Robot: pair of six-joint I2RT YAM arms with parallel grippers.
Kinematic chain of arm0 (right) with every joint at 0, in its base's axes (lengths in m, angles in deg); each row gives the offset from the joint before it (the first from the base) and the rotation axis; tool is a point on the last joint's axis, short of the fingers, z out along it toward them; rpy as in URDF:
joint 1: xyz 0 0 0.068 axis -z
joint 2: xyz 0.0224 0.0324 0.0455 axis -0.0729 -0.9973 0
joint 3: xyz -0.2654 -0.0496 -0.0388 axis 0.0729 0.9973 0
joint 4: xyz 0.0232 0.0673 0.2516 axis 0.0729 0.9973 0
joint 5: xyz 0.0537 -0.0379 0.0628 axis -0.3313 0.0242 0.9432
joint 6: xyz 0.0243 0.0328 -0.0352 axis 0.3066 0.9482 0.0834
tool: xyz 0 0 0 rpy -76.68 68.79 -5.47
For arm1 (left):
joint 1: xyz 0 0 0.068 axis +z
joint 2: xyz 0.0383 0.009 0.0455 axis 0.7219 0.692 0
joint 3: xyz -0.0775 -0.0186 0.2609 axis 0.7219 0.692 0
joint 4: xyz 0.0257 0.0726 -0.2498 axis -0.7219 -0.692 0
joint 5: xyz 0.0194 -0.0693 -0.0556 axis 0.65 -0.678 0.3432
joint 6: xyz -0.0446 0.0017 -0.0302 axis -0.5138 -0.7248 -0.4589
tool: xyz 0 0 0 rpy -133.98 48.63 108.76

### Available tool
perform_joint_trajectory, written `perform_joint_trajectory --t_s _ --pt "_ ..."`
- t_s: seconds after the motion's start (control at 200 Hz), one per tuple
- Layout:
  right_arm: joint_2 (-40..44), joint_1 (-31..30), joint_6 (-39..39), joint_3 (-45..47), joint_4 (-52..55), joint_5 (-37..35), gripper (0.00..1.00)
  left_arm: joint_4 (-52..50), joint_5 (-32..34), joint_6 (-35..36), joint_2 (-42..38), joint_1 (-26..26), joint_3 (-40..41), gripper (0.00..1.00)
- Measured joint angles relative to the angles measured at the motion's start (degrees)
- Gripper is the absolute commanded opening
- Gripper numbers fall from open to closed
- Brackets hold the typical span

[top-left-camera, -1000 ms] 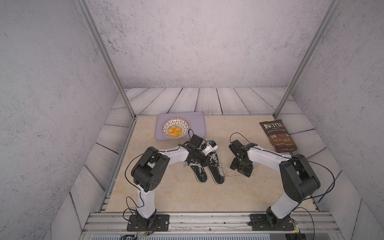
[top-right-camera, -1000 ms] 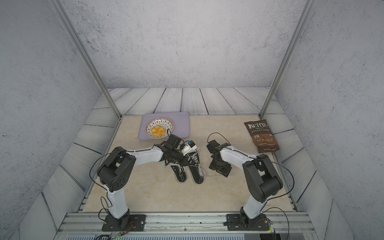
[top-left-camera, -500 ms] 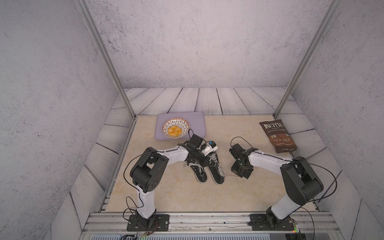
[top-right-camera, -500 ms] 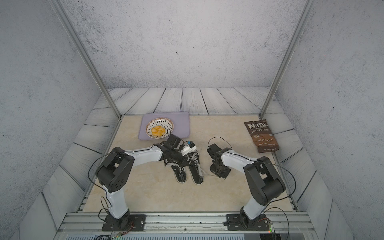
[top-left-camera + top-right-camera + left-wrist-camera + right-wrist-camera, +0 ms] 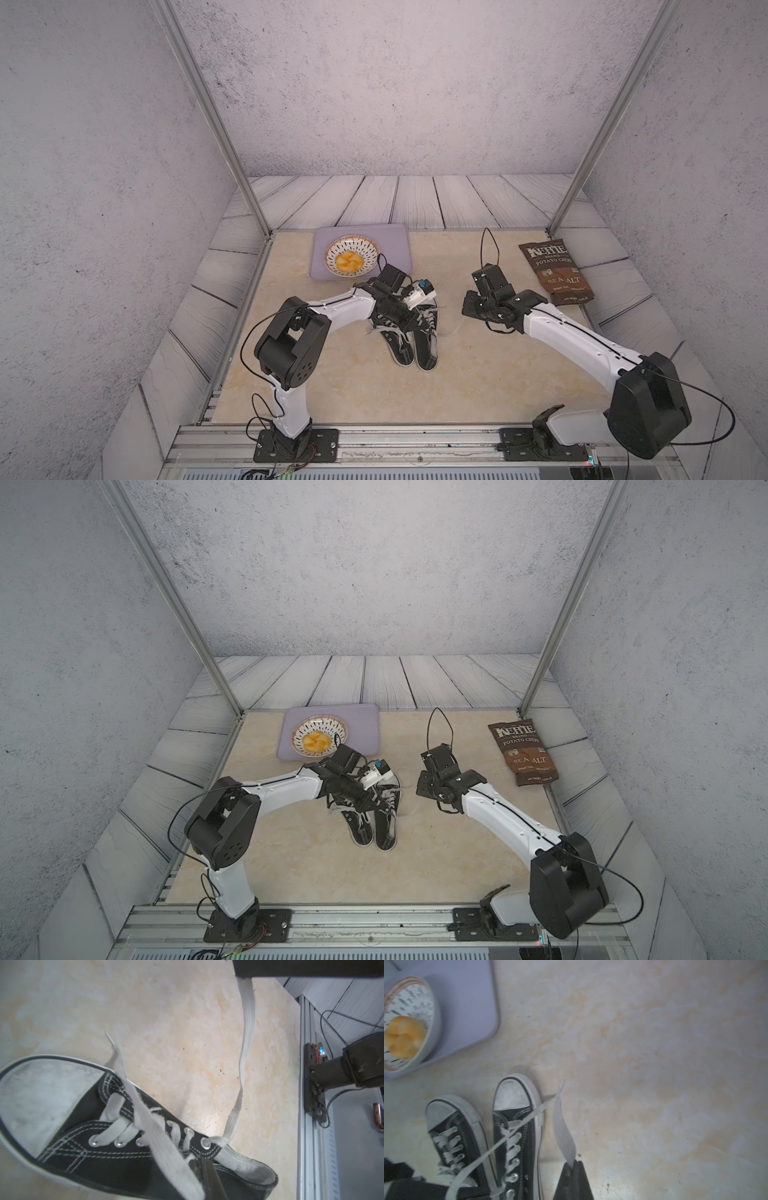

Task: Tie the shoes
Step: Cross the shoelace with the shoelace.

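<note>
The shoes (image 5: 415, 347) sit side by side in the middle of the table (image 5: 519, 374). Their long axes run from the near rail toward the far side, with the toe caps pointing at the tray (image 5: 477, 1012) and the heels toward the arm bases. The one you are working on is the shoe nearer the right arm (image 5: 517, 1138), and its two laces go separate ways. The right lace (image 5: 562, 1136) runs out sideways, across the shoe's length, to the right claw (image 5: 572, 1167). That claw is pressed together on the flat strip, out to the right of the shoe's outer edge across a gap of bare table, and well above the table. The left lace (image 5: 174, 1163) lies slantwise over the tongue with its tip loose past the toe cap, and it leads back to the left claw (image 5: 203, 1167) at the ankle end. Those jaws look nearly together, but you cannot tell from these views whether they pinch the strand or only touch it. So the shoe lies to the left of the right claw, and the right arm is the nearer one on that open side. In my judgement the coming cross asks you to carry the right lace back over the tongue, square to the long axis, with the left lace held clear of it.
</note>
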State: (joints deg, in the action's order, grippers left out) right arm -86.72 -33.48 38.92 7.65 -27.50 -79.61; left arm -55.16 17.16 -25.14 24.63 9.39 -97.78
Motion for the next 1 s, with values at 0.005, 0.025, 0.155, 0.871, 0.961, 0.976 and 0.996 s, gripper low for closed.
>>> perform_joint_trajectory --t_s 0.005,0.025,0.155,0.871,0.961,0.976,0.996 --pt "0.0 0.0 -0.15 0.0 -0.17 0.22 0.0 0.02 -0.09 0.0 0.0 0.0 0.0 0.21" --pt "0.0 0.0 -1.36 -0.11 -1.01 1.25 0.0 0.28 -0.31 -0.09 0.04 0.0 0.0 0.23" --pt "-0.24 0.0 -6.54 -2.75 -3.56 6.64 0.0 2.36 -2.32 -0.52 0.76 0.0 -0.11 0.32" --pt "-0.37 0.39 -10.36 -7.32 -9.18 11.78 0.0 8.52 -5.51 -1.84 3.5 -1.66 -2.56 0.56" --pt "-0.37 0.5 -10.4 -8.17 -9.18 11.78 0.0 8.96 -5.42 -1.86 3.8 -1.99 -3.23 0.52" --pt "-0.37 0.5 -10.43 -8.31 -9.18 11.78 0.0 8.98 -5.38 -1.81 3.8 -2.01 -3.32 0.5" --pt "-0.37 0.5 -10.49 -8.48 -9.2 11.78 0.0 9.01 -5.27 -1.9 3.85 -2.12 -3.37 0.48"
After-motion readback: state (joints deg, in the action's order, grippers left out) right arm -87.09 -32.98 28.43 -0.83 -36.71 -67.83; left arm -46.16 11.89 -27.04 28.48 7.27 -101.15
